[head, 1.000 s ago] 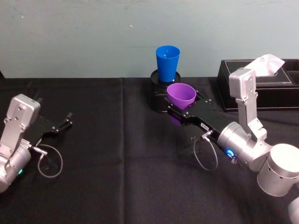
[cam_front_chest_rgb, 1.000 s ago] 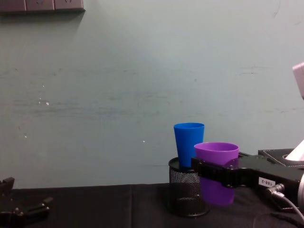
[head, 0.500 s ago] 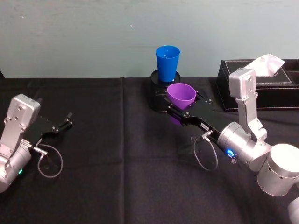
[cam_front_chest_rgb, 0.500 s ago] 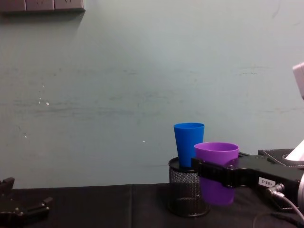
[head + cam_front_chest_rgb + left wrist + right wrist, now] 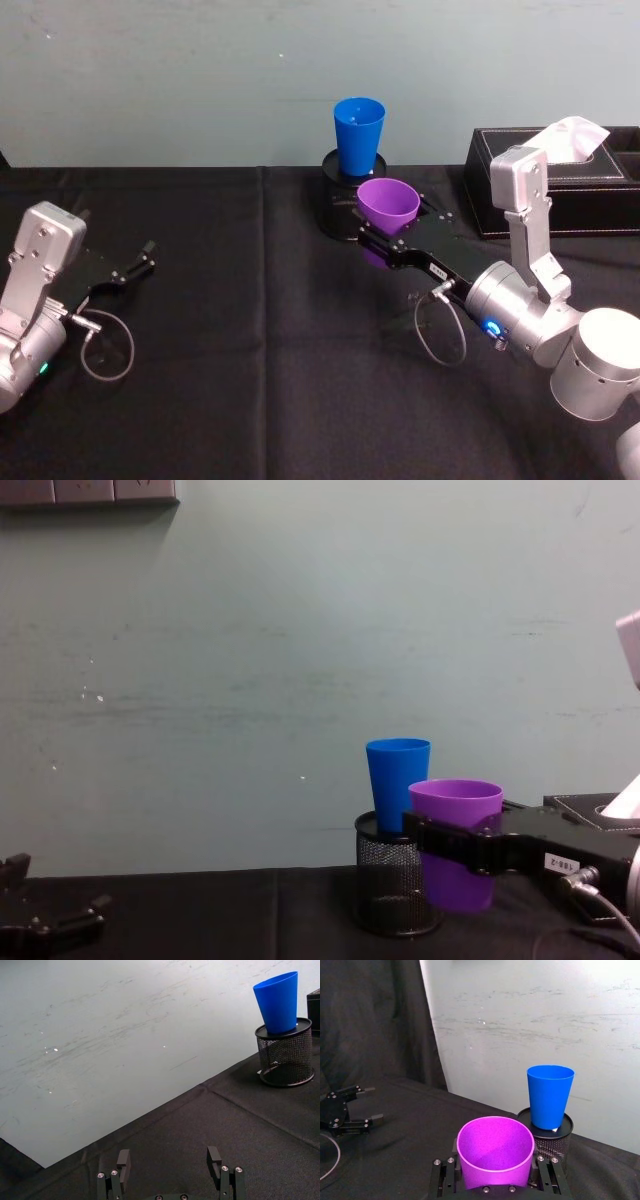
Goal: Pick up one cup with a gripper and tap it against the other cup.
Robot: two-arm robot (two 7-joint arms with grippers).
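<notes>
Plainly, two cups are in play: a purple cup (image 5: 388, 205) (image 5: 495, 1157) (image 5: 456, 840) and a blue cup (image 5: 359, 135) (image 5: 277, 1002) (image 5: 550, 1095) (image 5: 397, 785), both smooth, tapered and without handles. One black mesh holder (image 5: 335, 203) (image 5: 285, 1052) (image 5: 552, 1147) (image 5: 390, 890) stands at the back of the counter (image 5: 250, 350), and the blue cup sits upright on its flat closed top. One black box (image 5: 560, 195) (image 5: 590, 805) with pale stitching lies to the right of the holder, a single white tissue (image 5: 575, 135) poking from its top. Of the two claws, the right claw (image 5: 397, 233) (image 5: 495, 1180) (image 5: 455, 848) is closed around the purple cup's middle and holds it upright, off the counter, just in front of the holder and a little to its right; the right wrist view shows a gap between the two cups. A blue ring (image 5: 490, 328) glows on that arm. The left claw (image 5: 148, 256) (image 5: 169, 1160) (image 5: 372, 1104) (image 5: 60, 915) sits low at the counter's left side, fingers spread wide and holding nothing. Black cloth with straight fold lines covers the counter. Behind it rises a pale green wall (image 5: 250, 660), scuffed with streaks and white flecks, with grey plates (image 5: 90, 490) at the upper left of the chest view. A small white label (image 5: 560, 863) on the right claw carries digits too small to read surely
</notes>
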